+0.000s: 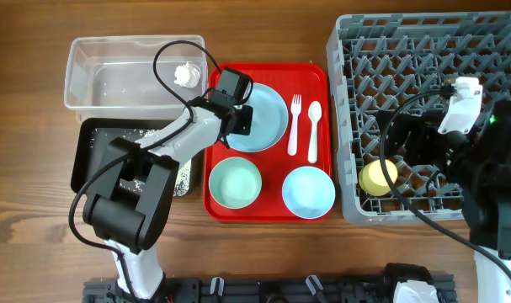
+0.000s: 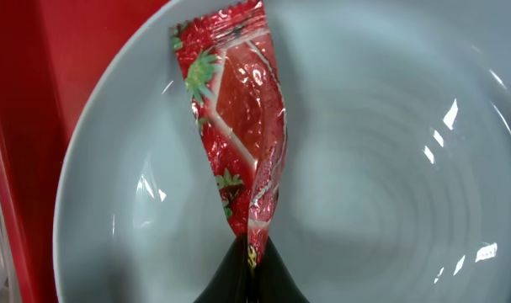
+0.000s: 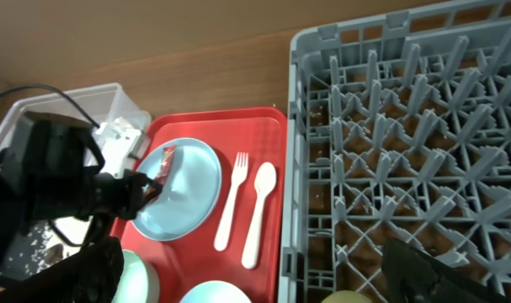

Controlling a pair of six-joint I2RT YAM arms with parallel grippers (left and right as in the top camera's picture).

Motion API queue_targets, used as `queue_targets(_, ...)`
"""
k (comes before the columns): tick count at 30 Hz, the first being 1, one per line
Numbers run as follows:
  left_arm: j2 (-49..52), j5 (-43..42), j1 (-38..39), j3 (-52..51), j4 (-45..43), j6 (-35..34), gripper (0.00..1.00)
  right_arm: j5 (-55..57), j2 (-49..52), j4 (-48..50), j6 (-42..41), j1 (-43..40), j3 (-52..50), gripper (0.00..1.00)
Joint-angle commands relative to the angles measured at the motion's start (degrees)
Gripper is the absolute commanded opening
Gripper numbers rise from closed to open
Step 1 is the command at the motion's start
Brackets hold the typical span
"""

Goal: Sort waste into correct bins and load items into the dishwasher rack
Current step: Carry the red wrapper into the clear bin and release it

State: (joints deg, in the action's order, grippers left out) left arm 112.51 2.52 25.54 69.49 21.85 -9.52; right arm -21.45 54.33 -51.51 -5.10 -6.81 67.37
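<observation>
My left gripper (image 2: 253,261) is shut on the lower end of the red crinkled wrapper (image 2: 238,126), which lies over the round light-blue plate (image 2: 381,168). In the overhead view this gripper (image 1: 238,118) covers the plate's (image 1: 270,118) left edge. The wrapper also shows in the right wrist view (image 3: 164,164). My right gripper (image 1: 407,147) is open and empty over the grey dishwasher rack (image 1: 423,50), high above and behind the small yellow cup (image 1: 378,177) that rests in the rack's front left corner. The white tissue (image 1: 185,74) lies in the clear tub (image 1: 95,67). Rice grains (image 1: 137,135) lie in the black tray (image 1: 91,160).
The flat red tray (image 1: 272,210) holds the mint bowl (image 1: 235,183), the light-blue bowl (image 1: 308,191), the white fork (image 1: 294,124) and the white spoon (image 1: 314,130). The rack stands right of the tray, the two bins left of it.
</observation>
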Motion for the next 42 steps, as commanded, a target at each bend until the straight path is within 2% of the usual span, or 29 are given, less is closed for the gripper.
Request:
queue_targets(1,-6.99,0.35,-0.33,3.48,3.98,-0.31,0.04,1.31,1.79,0.26,-0.5,-0.13,0.55,1.0)
queue_targets(8,-18.32,2.25,-4.96,4.94,8.85,-0.31,0.04,1.29,7.04,0.26,-0.52,-0.13,0.55,1.0)
queue_targets(12,-19.5,1.99,-12.98,4.94,8.48,-0.35,0.04,-0.13,10.14,-4.59,-3.63,-0.13,0.55,1.0)
queue_targets(16,-17.25,-6.19,-21.07,4.92,7.54,0.11,0.04,-5.03,10.05,-4.13,-1.07,-0.13,0.57,1.0)
queue_targets(18,-15.69,-8.9,-23.61,4.94,7.43,0.2,0.04,-5.62,7.63,-3.65,-0.63,-0.13,0.63,1.0)
queue_targets(22,-13.29,-8.94,-25.7,4.92,6.88,1.57,0.04,-5.35,-0.44,-3.78,2.05,-0.13,1.07,1.0)
queue_targets(28,-10.51,-8.68,-25.77,4.74,4.35,3.15,0.04,3.72,-21.44,-5.6,1.9,-0.13,1.09,1.0)
queue_targets(30,-9.66,-8.68,-25.77,4.74,3.54,3.13,0.04,4.13,-24.94,-6.21,1.88,-0.13,1.07,1.0)
queue_targets(31,-9.33,-8.7,-25.77,4.74,3.19,3.13,0.2,4.11,-26.29,-6.51,1.88,-0.13,1.07,1.0)
queue_targets(32,-9.09,-8.7,-25.77,4.76,3.17,3.1,0.58,4.11,-27.26,-6.93,1.88,-0.13,1.07,1.0)
queue_targets(33,-9.09,-8.7,-25.77,4.76,3.21,3.04,1.0,4.13,-27.76,-7.37,1.92,-0.13,1.07,1.0)
queue_targets(37,-11.87,-8.72,-25.77,5.27,5.05,1.57,1.0,4.11,-27.91,-8.33,1.92,-0.13,0.61,1.0)
queue_targets(42,-19.41,-9.57,-25.59,7.37,12.07,1.57,1.0,4.11,-27.87,-9.01,1.9,-0.13,0.39,1.0)
